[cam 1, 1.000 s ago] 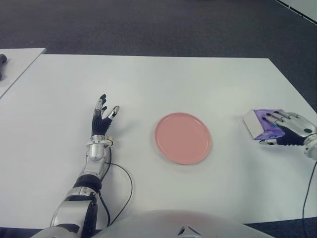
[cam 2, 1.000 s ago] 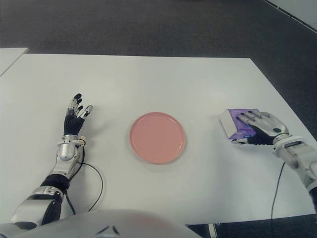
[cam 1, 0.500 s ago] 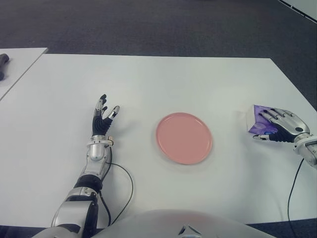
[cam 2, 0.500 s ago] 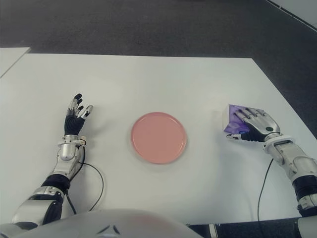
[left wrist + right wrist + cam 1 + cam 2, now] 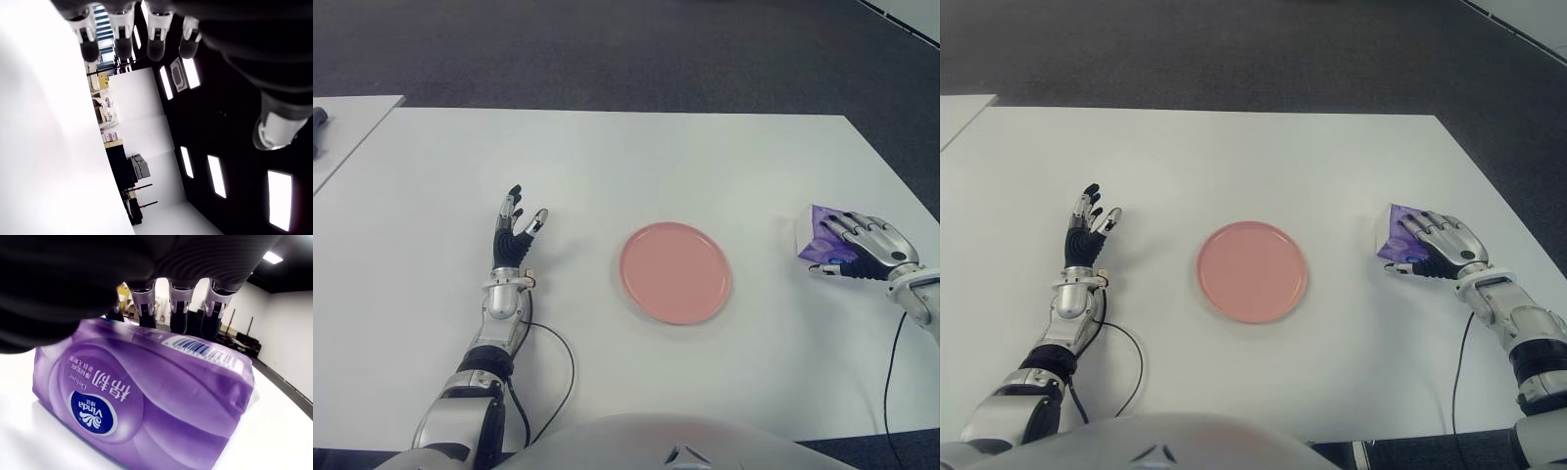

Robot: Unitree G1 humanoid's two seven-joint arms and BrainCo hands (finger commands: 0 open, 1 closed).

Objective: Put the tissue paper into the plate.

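Step in hand: grasping the tissue pack [image 5: 1398, 243] with the right hand [image 5: 1435, 245], judged as the start of the carry to the plate [image 5: 1252, 271].
Right hand: fingers draped over the top of the purple pack, thumb at its near side; the wrist view shows four fingertips [image 5: 179, 308] wrapped over the far edge, so it appears closed on the pack.
Tissue pack: at the right side of the white counter [image 5: 1263, 157], tilted up on one edge under the hand, well apart from the plate.
Doing it well: the wrapper looks soft and slippery, so the thumb should press firmly against the fingers before any lift; raise it level, clear the plate's rim, and set it down in the middle.
Risk: a loose pinch may let the pack slide out or crumple.
Left hand: shows left of the plate, fingers spread and pointing up [image 5: 514, 231], holding nothing.
Count: one plate, pink and bare; one tissue pack; two hands.
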